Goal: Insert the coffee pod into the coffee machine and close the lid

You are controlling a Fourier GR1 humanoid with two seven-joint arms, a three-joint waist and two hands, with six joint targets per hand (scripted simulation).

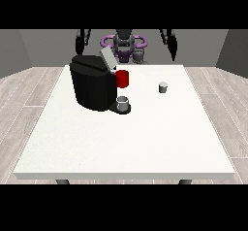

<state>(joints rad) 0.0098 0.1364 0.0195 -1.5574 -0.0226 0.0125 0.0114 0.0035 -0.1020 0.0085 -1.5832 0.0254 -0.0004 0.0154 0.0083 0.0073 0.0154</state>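
The black coffee machine point(92, 87) stands on the left half of the white table point(126, 147). Its grey lid point(107, 59) is tilted up and open. A red part point(122, 78) shows at the machine's right side, and below it a grey cup point(123, 104) sits on the machine's base. The small grey coffee pod point(163, 87) stands upright on the table to the right of the machine, apart from it. The hand at the view's left point(79, 44) and the hand at the view's right point(173, 49) both hang raised near the table's far edge, holding nothing and far from the pod.
The robot's torso point(124, 43) is behind the table's far edge, with a purple frame around it. Bare white tabletop stretches in front of the machine and pod. Wooden floor surrounds the table.
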